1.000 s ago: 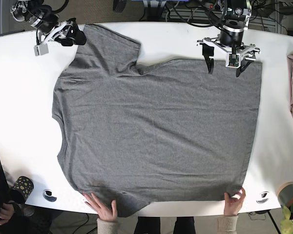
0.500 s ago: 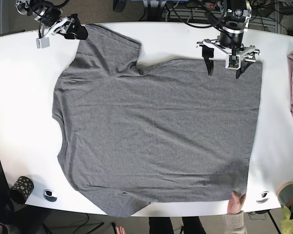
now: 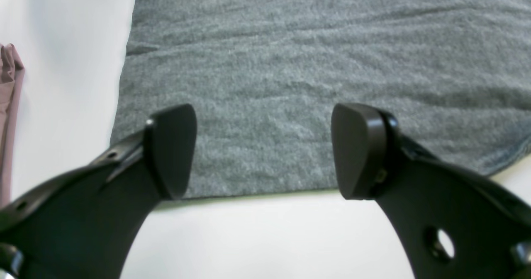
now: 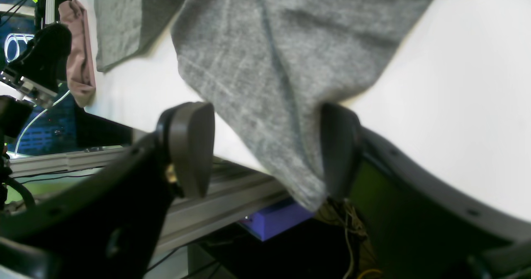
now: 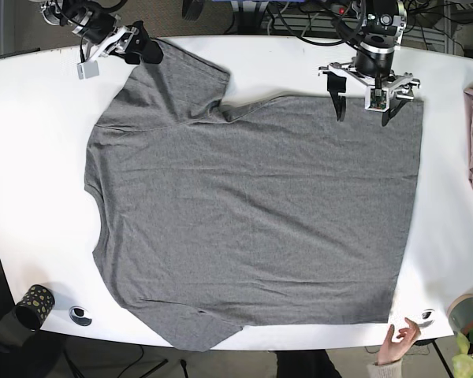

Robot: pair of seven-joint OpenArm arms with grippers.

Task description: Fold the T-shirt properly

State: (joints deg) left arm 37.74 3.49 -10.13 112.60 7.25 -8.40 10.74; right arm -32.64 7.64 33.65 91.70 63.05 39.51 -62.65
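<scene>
Now the hands have left the shirt; it (image 5: 252,213) lies flat. Your right gripper (image 4: 265,150) reached the sleeve, wide; left gripper (image 3: 263,150) wide at the far hem.

Left gripper (image 3: 265,150) was hanging over the far edge with its jaws spread wide, nothing between them. Right gripper (image 4: 265,146) sat at the far corner, tilted sideways, jaws also apart. A person's hand (image 5: 396,343) poked in at the near edge.

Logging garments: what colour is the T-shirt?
Heather grey, plain T-shirt; clearest in the base view.
</scene>
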